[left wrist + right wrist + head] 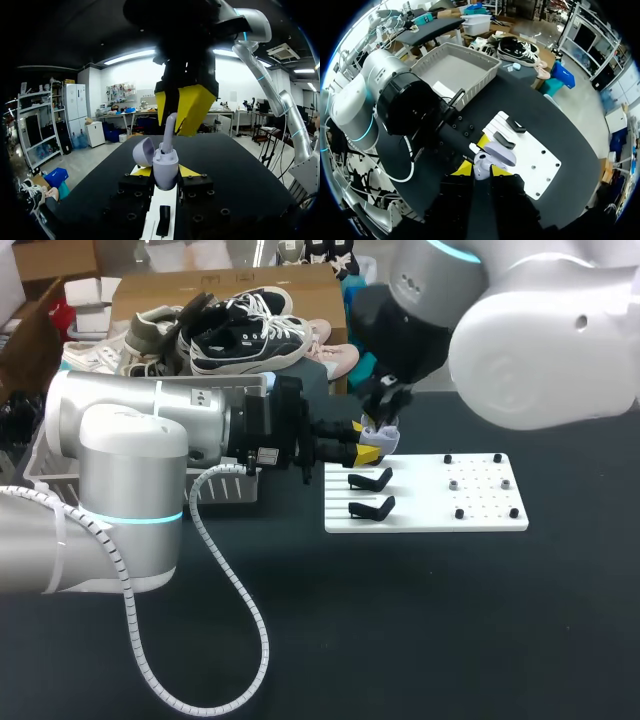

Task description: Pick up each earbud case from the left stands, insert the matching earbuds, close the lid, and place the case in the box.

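A lavender earbud case (pixel 166 167) stands upright with its lid (pixel 143 151) swung open. My left gripper (pixel 165 172) is shut on it from both sides, holding it over the left end of the white stand board (pixel 425 510). My right gripper (pixel 174 126) comes down from above, shut on a pale earbud (pixel 169 131) whose lower end sits in the case's opening. In the right wrist view the case (pixel 482 165) and its lid (pixel 500 152) lie just ahead of my right gripper (pixel 482 170). Two black stands (pixel 370 480) on the board hold nothing.
A grey basket (pixel 455 70) sits to the left of the board, largely hidden behind my left arm (pixel 130 460) in the head view. Small black pegs (pixel 480 485) dot the board's right half. A cable loops over the table (pixel 240 610) at the front.
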`<state>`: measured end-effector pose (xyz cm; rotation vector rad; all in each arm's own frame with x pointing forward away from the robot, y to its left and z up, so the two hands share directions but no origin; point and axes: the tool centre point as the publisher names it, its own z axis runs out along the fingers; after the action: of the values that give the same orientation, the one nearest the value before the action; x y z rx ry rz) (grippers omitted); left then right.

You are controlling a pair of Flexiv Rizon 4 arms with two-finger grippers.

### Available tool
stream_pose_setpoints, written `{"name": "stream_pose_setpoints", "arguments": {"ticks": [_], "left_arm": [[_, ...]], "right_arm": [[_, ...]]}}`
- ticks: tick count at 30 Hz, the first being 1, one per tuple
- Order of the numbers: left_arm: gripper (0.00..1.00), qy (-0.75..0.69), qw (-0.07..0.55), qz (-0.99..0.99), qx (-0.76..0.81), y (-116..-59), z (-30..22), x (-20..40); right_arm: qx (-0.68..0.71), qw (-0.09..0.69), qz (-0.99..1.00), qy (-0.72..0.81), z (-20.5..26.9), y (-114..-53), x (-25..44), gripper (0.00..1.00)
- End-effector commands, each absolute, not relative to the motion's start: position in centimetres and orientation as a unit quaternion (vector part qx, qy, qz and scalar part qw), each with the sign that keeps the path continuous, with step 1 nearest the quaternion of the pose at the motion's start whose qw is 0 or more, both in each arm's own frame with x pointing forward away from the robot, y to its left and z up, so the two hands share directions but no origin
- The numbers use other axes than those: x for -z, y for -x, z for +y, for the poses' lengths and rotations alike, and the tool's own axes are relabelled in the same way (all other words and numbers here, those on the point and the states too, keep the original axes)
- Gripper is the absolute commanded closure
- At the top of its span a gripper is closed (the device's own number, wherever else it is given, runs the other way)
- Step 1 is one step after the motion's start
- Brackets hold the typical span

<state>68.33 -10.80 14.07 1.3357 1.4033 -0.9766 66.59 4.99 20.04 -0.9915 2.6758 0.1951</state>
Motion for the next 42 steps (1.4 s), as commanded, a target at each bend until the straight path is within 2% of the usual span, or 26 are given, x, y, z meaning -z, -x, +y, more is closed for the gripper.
{"name": "stream_pose_setpoints", "arguments": {"ticks": [1, 42], "left_arm": [[1.00, -0.544, 0.469, 0.571, 0.398, -68.3, -10.8, -14.0], [1.00, -0.544, 0.469, 0.571, 0.398, -68.3, -10.8, -14.0]], "right_arm": [[-0.067, 0.139, 0.926, 0.345, 5.1, -66.7, -19.6, 1.00], [-0.057, 0.126, 0.931, 0.337, 5.6, -67.2, -18.2, 0.99]]}}
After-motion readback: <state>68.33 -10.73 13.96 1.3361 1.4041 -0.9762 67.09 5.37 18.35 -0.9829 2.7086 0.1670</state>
